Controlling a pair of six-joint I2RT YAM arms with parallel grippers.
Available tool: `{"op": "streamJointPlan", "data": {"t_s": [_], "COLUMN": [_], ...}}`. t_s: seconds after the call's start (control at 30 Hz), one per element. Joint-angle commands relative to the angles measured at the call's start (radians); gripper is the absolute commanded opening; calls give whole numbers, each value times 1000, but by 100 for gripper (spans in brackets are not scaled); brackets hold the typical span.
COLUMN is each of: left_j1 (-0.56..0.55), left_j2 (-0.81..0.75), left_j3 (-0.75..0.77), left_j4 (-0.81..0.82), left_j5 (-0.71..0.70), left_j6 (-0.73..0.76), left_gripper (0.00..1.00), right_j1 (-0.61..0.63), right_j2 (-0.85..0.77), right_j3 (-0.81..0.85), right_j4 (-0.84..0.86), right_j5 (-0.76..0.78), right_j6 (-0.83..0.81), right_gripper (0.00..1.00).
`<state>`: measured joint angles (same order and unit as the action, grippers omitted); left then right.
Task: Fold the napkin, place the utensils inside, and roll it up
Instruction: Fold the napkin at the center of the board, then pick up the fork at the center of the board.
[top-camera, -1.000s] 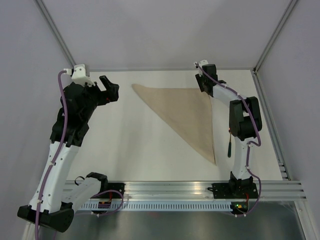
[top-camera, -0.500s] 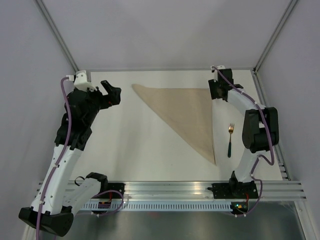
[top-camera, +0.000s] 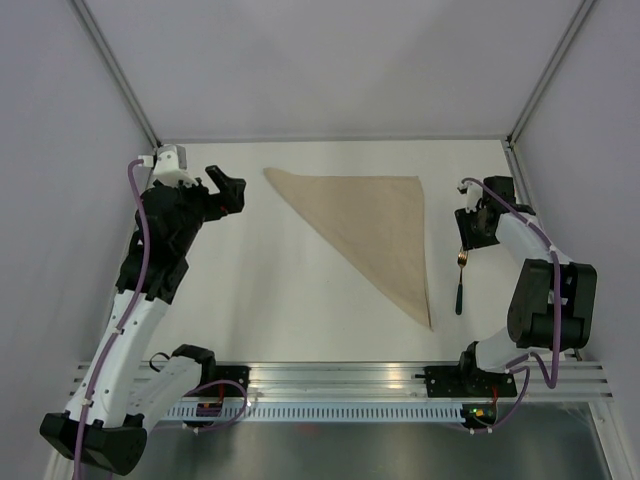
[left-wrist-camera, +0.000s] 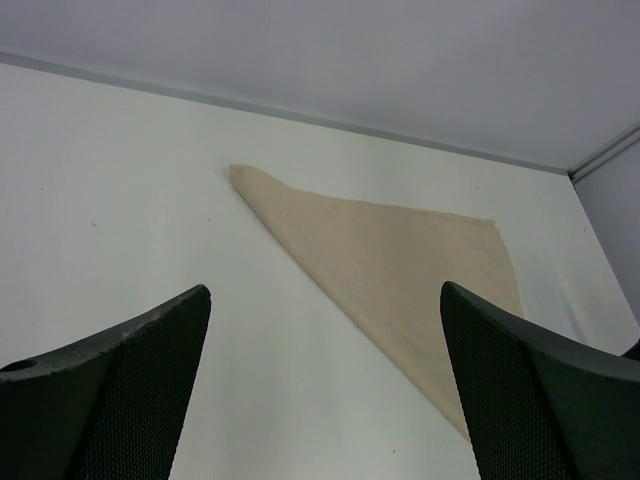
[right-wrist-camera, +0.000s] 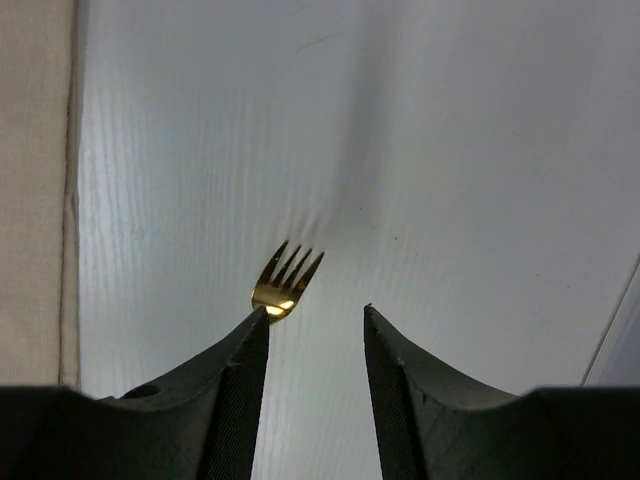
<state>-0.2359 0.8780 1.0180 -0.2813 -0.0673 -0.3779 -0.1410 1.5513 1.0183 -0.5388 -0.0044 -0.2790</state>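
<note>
The beige napkin (top-camera: 370, 230) lies folded into a triangle on the white table; it also shows in the left wrist view (left-wrist-camera: 400, 260) and at the left edge of the right wrist view (right-wrist-camera: 35, 180). The fork (top-camera: 460, 280) lies right of the napkin, gold tines (right-wrist-camera: 286, 280) away from the arms, dark handle toward them. My right gripper (top-camera: 468, 240) hovers over the fork's tines, open and empty; in its wrist view its left finger hides the handle. My left gripper (top-camera: 228, 190) is open and empty, left of the napkin's far-left corner.
White walls with grey metal posts (top-camera: 115, 70) enclose the table. A raised rail (top-camera: 545, 250) runs along the table's right edge near the right arm. A metal rail (top-camera: 340, 375) holding the arm bases spans the near edge.
My right gripper has swung from the napkin's far-right corner rightward and toward the arms, now over the fork's tines. My left gripper has shifted slightly right and nearer.
</note>
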Motion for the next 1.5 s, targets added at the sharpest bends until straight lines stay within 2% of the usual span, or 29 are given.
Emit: {"op": "streamJointPlan", "data": {"t_s": [0.0, 0.37, 0.93, 1.47], "left_j1": [4, 3, 3, 4], "left_j2": [-13, -14, 3, 6], "left_j3": [-9, -13, -7, -7], "left_j4": [51, 51, 54, 56], "left_j5": [23, 17, 15, 12], "left_j6": [-30, -30, -24, -13], "left_gripper": [100, 100, 100, 100], "right_j1": [4, 4, 9, 58], "right_j2": [-46, -80, -46, -8], "right_j3": [-27, -116, -172, -215], "right_j4": [-118, -173, -187, -158], "right_j5": [-29, -77, -103, -63], "right_j6": [-80, -192, -227, -223], "right_gripper": [49, 46, 42, 39]}}
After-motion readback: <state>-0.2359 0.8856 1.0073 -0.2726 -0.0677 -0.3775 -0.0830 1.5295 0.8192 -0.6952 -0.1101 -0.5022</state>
